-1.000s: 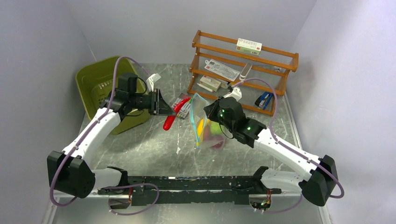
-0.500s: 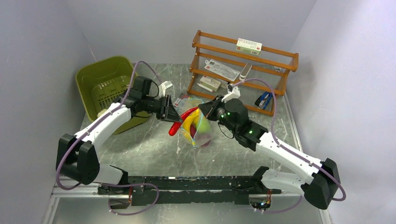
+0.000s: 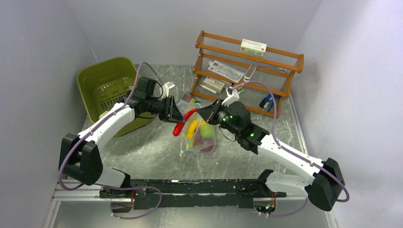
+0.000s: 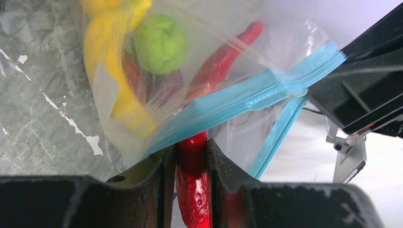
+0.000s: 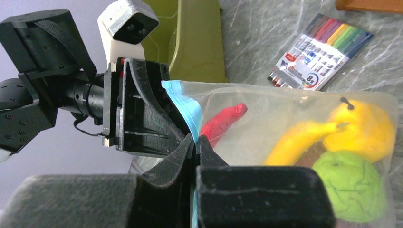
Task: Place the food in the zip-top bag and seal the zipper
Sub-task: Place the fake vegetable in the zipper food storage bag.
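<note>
**Spotter:** Where is the food?

**Operator:** Most of it is in the clear soft zip-top bag [image 3: 203,138], which hangs near the right-hand wall of the olive-green plastic tub [image 3: 105,90]; I can see the yellow toy banana [image 4: 102,61] and the green round piece [image 4: 160,43] at its bottom; the long red plastic chili [image 4: 223,61] is only half in, its tip past the teal-blue zipper strip [image 4: 237,102].

**Spotter:** And your grippers?

**Operator:** My left gripper [image 4: 191,152] is clamped on the chili's middle; my right gripper [image 5: 195,142] is pinched tight on the bag's mouth edge, on the side away from the tub, holding it up.

**Spotter:** How do you finish the step?

**Operator:** I'd push the chili along its own length, down toward the banana; I'd hold the right arm steady so the mouth keeps its gap; I'd let go only once the tail clears the strip; otherwise, I judge, the seal would close on it.
</note>
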